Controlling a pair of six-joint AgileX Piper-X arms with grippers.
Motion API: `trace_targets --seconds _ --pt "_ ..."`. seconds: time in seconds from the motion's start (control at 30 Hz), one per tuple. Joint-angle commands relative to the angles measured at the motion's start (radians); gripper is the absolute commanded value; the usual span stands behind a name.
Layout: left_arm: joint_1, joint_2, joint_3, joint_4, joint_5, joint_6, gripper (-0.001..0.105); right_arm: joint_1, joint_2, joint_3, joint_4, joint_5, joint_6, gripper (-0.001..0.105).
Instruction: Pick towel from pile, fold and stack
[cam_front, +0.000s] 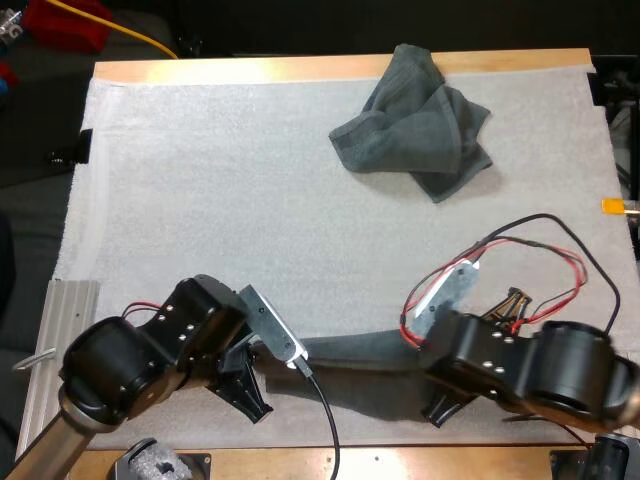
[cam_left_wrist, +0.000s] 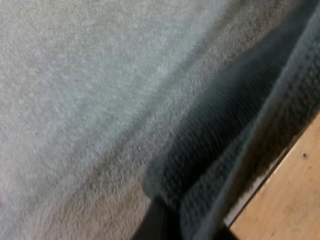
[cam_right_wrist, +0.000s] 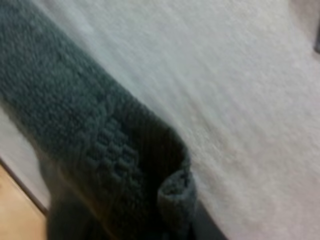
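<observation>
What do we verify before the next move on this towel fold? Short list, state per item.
1. Grip of the left tool on the stretched dark grey-green cloth towel: ok. The cloth bunches at its finger.
2. Grip of the right tool on the same towel: ok. A curled towel edge shows at its fingers.
3. Towel spanning between both tools: ok. It hangs over the near side of the white mat.
4. Margin to the wooden table edge: not ok. The towel hangs close to the near edge.
5. Pile clear of the arms: ok. The crumpled dark grey-green cloth towel lies at the mat's far side, apart from both.
</observation>
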Motion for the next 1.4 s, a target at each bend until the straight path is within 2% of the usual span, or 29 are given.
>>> trace_targets --seconds 0.0,0.23,0.3,0.4,0.53,0.7,0.8,0.93,1.2,1.37 --pt "-0.004 -0.005 0.011 -0.023 -0.024 -0.011 0.001 0.0 0.009 0.018 -0.002 0.04 -0.018 0.001" --pt "-0.004 -0.002 0.115 -0.163 -0.035 -0.009 0.001 -0.077 0.059 0.092 -0.136 0.094 -0.074 0.001" --pt "-0.003 0.006 0.133 -0.208 -0.073 -0.009 0.001 -0.118 0.075 0.099 -0.189 0.094 -0.1 0.001" --pt "0.0 0.033 0.143 -0.265 -0.117 -0.006 0.001 -0.18 0.099 0.099 -0.252 0.083 -0.136 0.001" --pt "0.003 0.095 0.144 -0.304 -0.128 0.003 0.001 -0.237 0.129 0.099 -0.31 0.03 -0.174 0.001" --pt "0.006 0.192 0.144 -0.351 -0.231 0.013 0.001 -0.305 0.177 0.099 -0.403 0.025 -0.217 0.001" --pt "0.036 0.231 0.144 -0.386 -0.241 0.017 0.001 -0.341 0.198 0.099 -0.432 0.008 -0.227 0.001" --pt "0.116 0.274 0.144 -0.439 -0.207 0.04 0.001 -0.386 0.228 0.099 -0.461 -0.026 -0.246 0.001" --pt "0.257 0.368 0.144 -0.55 -0.014 0.086 0.001 -0.456 0.303 0.099 -0.563 -0.08 -0.253 0.001" --pt "0.278 0.446 0.144 -0.582 -0.013 0.109 0.001 -0.48 0.344 0.099 -0.624 -0.08 -0.25 0.001"
